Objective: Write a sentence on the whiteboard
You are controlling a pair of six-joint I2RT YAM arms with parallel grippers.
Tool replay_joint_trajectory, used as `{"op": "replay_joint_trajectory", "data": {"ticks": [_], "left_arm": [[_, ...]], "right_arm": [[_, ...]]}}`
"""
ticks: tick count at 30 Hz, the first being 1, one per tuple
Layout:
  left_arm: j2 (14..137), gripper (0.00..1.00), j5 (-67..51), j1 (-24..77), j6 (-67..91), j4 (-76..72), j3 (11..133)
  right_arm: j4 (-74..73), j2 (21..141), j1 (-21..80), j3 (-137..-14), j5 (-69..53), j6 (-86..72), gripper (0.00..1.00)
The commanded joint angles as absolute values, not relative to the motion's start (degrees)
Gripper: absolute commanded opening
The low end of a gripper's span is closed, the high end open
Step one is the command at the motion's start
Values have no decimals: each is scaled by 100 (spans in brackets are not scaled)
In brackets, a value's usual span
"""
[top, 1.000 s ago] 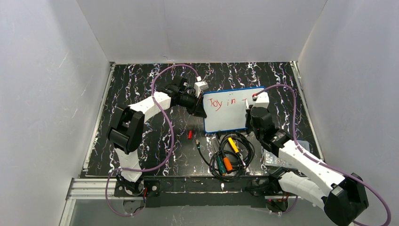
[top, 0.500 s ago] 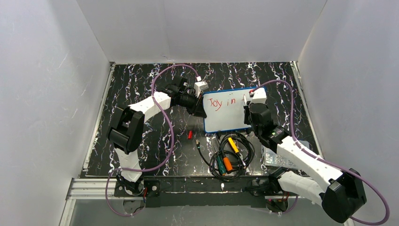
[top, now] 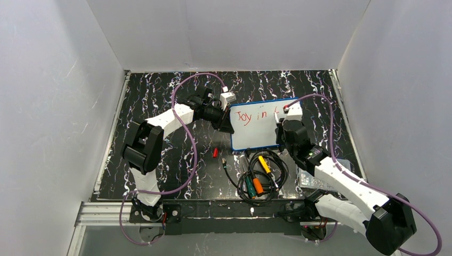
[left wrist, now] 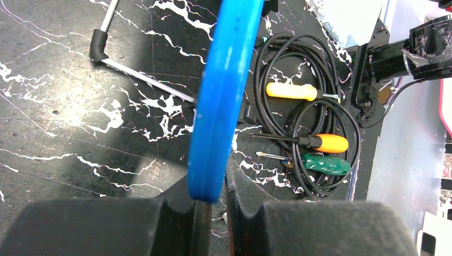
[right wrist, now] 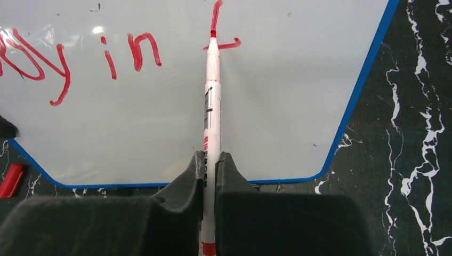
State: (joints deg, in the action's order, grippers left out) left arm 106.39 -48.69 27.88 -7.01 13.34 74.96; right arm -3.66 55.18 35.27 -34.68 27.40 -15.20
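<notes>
The table [top: 154,96] is a black slab with white marble veining, filling the middle of the top view. The whiteboard [top: 256,133] sits on it at centre frame, slightly right. A small red cap [top: 215,152] lies just left of the board's lower left corner. Below the board, a coil of black cable [left wrist: 262,85] lies on the surface with three screwdrivers on it: yellow-handled [top: 264,164], orange-handled [top: 258,185] and green-handled [top: 249,186]. One end of the cable lies left of the coil. A clear plastic box [top: 307,182] sits at lower right, partly hidden.
</notes>
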Motion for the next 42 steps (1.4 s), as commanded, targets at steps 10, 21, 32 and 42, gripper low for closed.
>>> {"op": "replay_joint_trajectory", "data": {"ticks": [10,21,32,42], "left_arm": [[10321,0,-4737,2795,-867,1494,7635],[10318,0,-4746,2795,-887,1503,7635],[10312,0,-4738,2795,-895,1512,7637],[10325,0,-4737,2796,-891,1512,7635]], "right_arm": [[-688,5184,3494,-3179,2429,-1946,1],[-790,5046,3498,-3585,2988,-1641,1],[-327,5233,3441,-3946,3164,-1090,1],[-53,5250,2961,-3807,2475,-922,1]]}}
